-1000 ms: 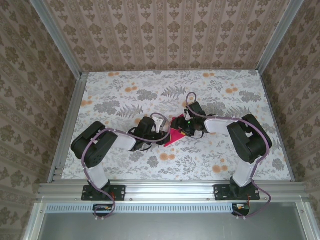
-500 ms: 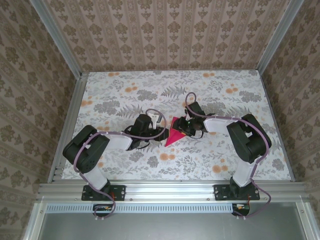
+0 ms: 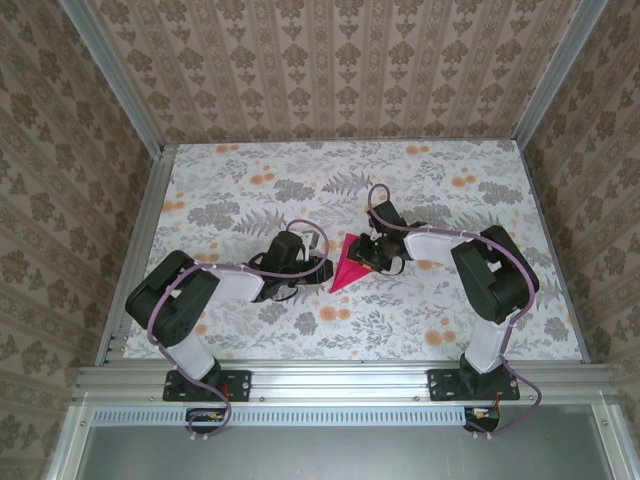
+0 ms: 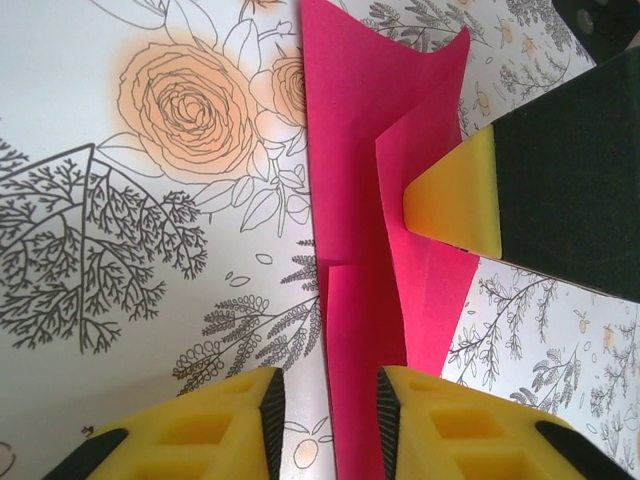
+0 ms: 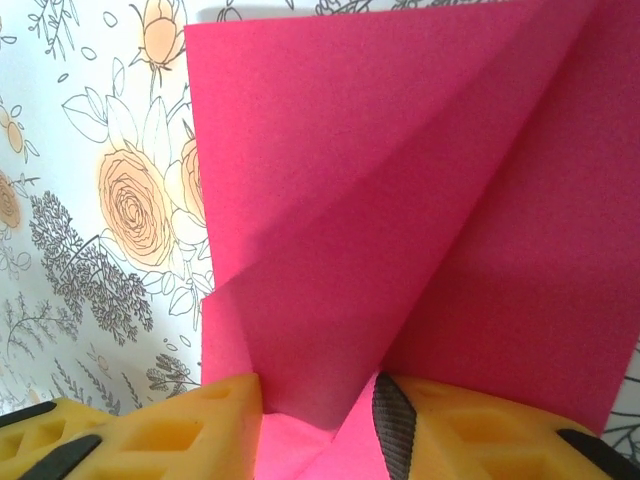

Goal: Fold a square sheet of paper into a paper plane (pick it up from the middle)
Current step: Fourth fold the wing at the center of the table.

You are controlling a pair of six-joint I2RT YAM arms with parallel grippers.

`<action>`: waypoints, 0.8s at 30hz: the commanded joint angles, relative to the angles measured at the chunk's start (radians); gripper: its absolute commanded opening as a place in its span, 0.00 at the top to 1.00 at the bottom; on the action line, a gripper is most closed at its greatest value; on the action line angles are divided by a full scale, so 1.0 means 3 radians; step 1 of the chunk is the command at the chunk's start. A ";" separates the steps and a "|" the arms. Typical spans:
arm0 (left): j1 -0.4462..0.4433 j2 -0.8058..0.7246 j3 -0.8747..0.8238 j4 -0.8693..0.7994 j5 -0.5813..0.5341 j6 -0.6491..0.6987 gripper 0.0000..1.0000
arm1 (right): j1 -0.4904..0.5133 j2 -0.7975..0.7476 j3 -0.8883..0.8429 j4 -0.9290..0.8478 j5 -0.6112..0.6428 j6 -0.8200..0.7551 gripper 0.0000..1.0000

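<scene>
The magenta-red paper (image 3: 347,266) lies mid-table as a creased, narrow triangle pointing toward the near edge. My left gripper (image 3: 320,262) sits at its left side, low over the table. In the left wrist view the paper (image 4: 380,150) shows overlapping folded layers, and its left edge runs between my open left gripper (image 4: 325,425). A yellow fingertip (image 4: 455,195) of the right gripper rests on the paper's right flap. My right gripper (image 3: 368,255) is at the paper's upper right. In the right wrist view a raised fold of the paper (image 5: 420,200) stands between the open right gripper (image 5: 318,425).
The floral-print table (image 3: 420,180) is walled by patterned panels on three sides, with aluminium rails along the left edge (image 3: 130,270) and the near edge. Both arms' elbows reach outward from the bases at the near rail.
The left arm's elbow swung outward to the left and its gripper settled beside the paper. The paper went from a wider shape to a narrower triangle. The right gripper stayed almost in place.
</scene>
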 commanded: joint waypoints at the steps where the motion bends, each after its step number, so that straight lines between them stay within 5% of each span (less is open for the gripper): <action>1: -0.0002 -0.0088 0.0027 -0.0049 -0.0023 -0.0081 0.70 | -0.0008 0.0292 -0.0090 -0.0597 0.0468 -0.0112 0.56; 24: -0.0127 0.0290 0.0334 0.0198 0.0393 -0.0275 0.90 | 0.0120 0.0577 0.0225 -0.1120 0.0777 -0.0222 0.57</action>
